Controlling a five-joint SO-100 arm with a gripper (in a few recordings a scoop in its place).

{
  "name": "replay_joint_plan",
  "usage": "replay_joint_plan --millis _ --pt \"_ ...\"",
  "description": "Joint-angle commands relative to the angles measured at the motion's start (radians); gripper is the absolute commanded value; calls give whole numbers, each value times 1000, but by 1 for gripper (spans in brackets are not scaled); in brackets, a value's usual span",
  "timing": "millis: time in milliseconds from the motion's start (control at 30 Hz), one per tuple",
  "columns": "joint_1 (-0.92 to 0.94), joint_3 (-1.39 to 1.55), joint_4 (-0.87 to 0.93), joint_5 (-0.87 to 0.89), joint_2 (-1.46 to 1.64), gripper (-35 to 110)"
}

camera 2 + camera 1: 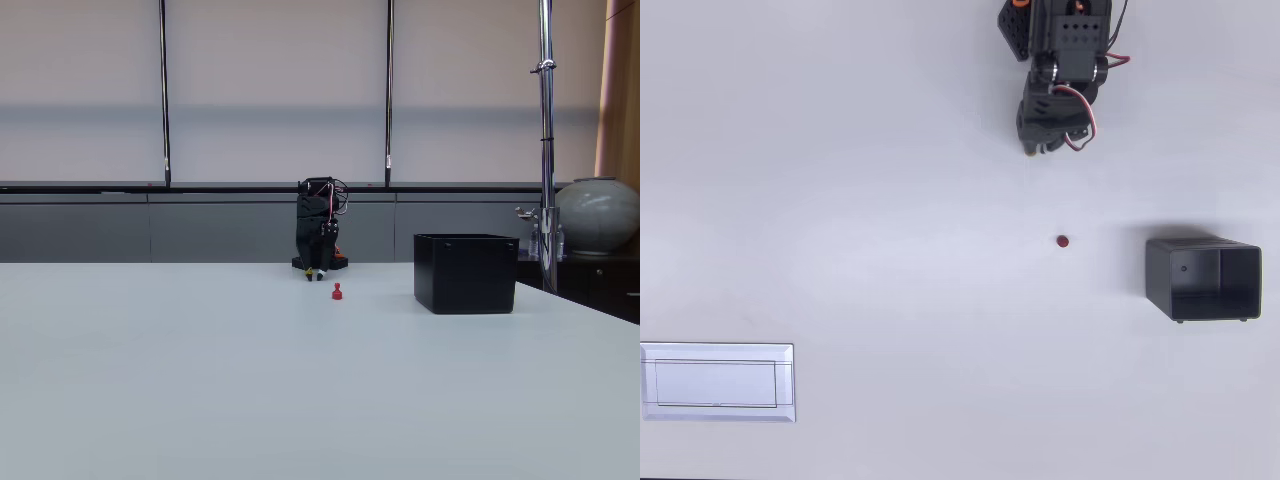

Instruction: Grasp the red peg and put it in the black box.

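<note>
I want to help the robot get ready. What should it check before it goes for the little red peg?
1. Red peg standing upright on the white table: ok, the fixed view shows it upright.
2. Nothing between the tool and the peg: ok, bare table lies between them.
3. Black box open on top, with nothing seen inside: ok.
4. Box apart from the peg, so it will not be bumped: ok, there is a clear gap.
5. Tool open enough to fit the peg: cannot tell, the arm is folded and its fingers are too small to read.
6. White tray out of the way: ok, it lies at the far corner.
</note>
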Motion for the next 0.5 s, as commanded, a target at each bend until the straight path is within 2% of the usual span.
replay_joint_plan --millis 0,133,467 --pt "-32 14 -236 6 187 9" --pt "-95 17 -422 -17 302 9" --pt "-172 20 -670 -52 491 10"
